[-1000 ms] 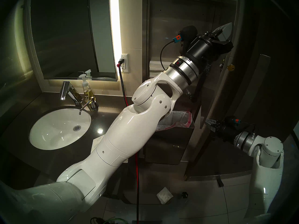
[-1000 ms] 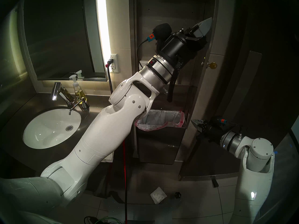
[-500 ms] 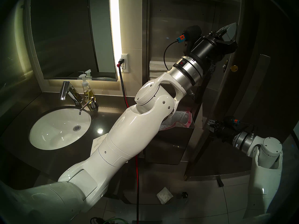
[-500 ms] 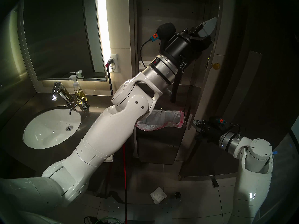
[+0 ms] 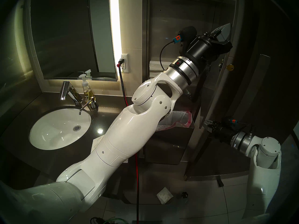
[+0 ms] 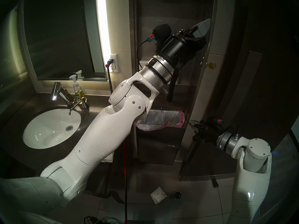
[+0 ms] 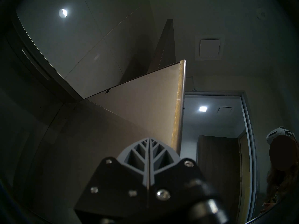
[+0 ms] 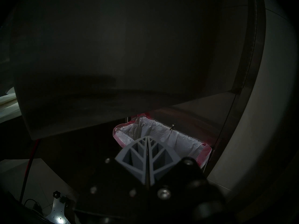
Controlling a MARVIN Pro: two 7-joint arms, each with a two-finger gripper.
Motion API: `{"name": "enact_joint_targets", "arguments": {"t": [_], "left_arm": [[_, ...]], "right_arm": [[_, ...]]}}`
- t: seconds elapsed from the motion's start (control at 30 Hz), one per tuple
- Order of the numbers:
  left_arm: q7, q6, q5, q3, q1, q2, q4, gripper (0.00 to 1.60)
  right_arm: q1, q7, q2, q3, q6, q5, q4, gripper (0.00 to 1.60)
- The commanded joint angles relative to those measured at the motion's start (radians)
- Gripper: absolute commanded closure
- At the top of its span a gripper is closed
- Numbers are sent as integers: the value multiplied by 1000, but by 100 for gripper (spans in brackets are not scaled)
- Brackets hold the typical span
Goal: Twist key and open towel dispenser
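Note:
The towel dispenser (image 5: 169, 24) is a tall steel wall cabinet, and its door (image 5: 216, 89) stands swung open to the right. The key (image 5: 230, 67) with its amber head sticks out of the lock on the door's outer face, and shows again as the key (image 6: 212, 65). My left gripper (image 5: 226, 27) is shut and empty, its tips against the door's inner face well above the lock. From the left wrist, the left gripper (image 7: 149, 140) sits beside the door's free edge (image 7: 178, 113). My right gripper (image 5: 206, 122) is shut and empty at the door's lower corner.
A steel waste bin (image 5: 178, 138) with a pink-edged bag (image 8: 161, 134) stands under the cabinet. Folded towels (image 5: 155, 68) sit inside. The sink (image 5: 59, 128), faucet and soap bottle (image 5: 86, 91) are left. A red cable (image 5: 137, 170), white paper (image 5: 164, 197) and black knob (image 5: 184, 194) lie below.
My left gripper pushed right with the door half a second ago, then came back left; the door and key followed it back. My right gripper has crept left toward the door's lower corner.

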Motion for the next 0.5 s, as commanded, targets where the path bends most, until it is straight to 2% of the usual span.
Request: {"name": "enact_joint_targets", "arguments": {"t": [0.0, 0.47], "left_arm": [[-1, 7, -3, -8, -4, 10, -17, 160], [13, 8, 25, -28, 2, 58, -11, 160]], "right_arm": [[15, -4, 4, -5, -1, -1, -5, 160], [17, -18, 2, -25, 9, -6, -11, 160]]}}
